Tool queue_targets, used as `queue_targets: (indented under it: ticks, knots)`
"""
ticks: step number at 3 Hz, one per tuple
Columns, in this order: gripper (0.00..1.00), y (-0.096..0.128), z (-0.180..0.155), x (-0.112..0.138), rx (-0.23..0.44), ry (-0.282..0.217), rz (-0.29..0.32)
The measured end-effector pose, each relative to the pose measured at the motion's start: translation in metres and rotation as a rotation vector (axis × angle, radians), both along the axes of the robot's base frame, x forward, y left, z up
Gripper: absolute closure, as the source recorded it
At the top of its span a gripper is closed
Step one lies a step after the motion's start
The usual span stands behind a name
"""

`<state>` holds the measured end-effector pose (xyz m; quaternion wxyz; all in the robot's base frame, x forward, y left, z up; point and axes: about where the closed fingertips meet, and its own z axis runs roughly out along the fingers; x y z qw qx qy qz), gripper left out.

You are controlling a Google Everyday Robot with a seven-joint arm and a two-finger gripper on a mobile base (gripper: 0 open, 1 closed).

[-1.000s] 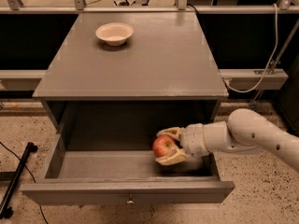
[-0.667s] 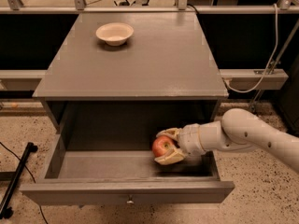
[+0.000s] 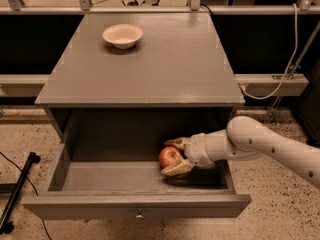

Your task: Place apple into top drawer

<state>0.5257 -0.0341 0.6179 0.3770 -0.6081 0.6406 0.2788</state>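
So, the end effector (image 3: pixel 168 158) is letting go of the apple (image 3: pixel 171 156), lower middle of the frame, inside the open top drawer (image 3: pixel 100 206). Meanwhile a bowl (image 3: pixel 122 35) sits upper left on the worktop (image 3: pixel 170 69).

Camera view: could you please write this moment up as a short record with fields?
top drawer: pulled open, knob on its front panel
tool: reaches into the drawer from the right, opening to let go of the apple
apple: red, inside the drawer, right of centre
bowl: cream-white, on the cabinet top, rear left
task state: apple in drawer, being released
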Motion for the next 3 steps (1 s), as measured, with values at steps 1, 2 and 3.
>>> queue_targets:
  ticks: [1, 2, 3]
  knots:
    - [0.0, 0.012, 0.024, -0.005, -0.019, -0.025, 0.053]
    - [0.0, 0.007, 0.051, -0.016, -0.012, -0.051, 0.06]
    - [0.0, -0.009, 0.067, -0.038, 0.07, -0.044, 0.004]
